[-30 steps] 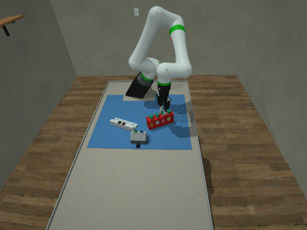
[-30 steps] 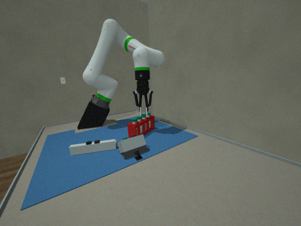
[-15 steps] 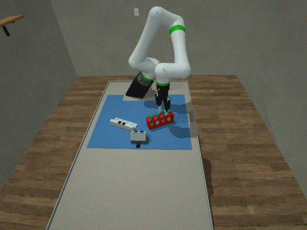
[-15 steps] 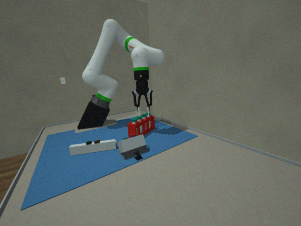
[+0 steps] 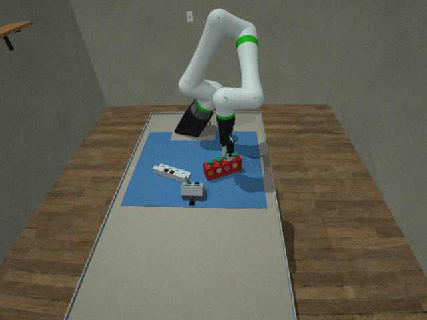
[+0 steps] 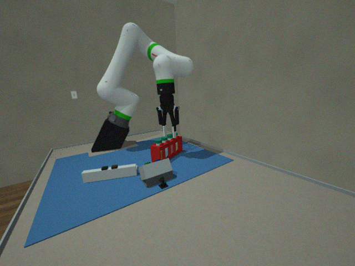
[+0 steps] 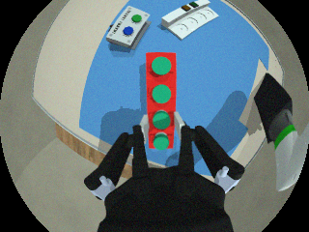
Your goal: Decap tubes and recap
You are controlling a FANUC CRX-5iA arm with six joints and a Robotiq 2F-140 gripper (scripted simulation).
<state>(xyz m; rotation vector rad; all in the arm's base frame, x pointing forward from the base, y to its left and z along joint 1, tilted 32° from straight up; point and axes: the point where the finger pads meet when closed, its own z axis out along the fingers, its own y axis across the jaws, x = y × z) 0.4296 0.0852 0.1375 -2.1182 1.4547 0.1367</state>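
The red decapping station (image 5: 222, 167) stands on the blue mat with four green-capped tubes in a row. My gripper (image 5: 226, 152) points straight down over it. Its fingers stand partly open on either side of the second cap from the right in the top view (image 5: 226, 157), which is tube 2. In the wrist view the gripper (image 7: 161, 123) straddles that cap (image 7: 161, 119) with small gaps at both sides. The exterior view shows the white fingertips (image 6: 169, 132) at cap height. All four caps sit on their tubes. The white cap tray (image 5: 171, 172) shows empty nests (image 7: 191, 21); its lamps look dark.
The small grey key desk (image 5: 192, 189) with a green key (image 7: 137, 18) and a blue key (image 7: 129, 30) stands in front of the tray, close to its end. The arm's black base (image 5: 193, 121) is behind the mat. A raised rim runs around the table.
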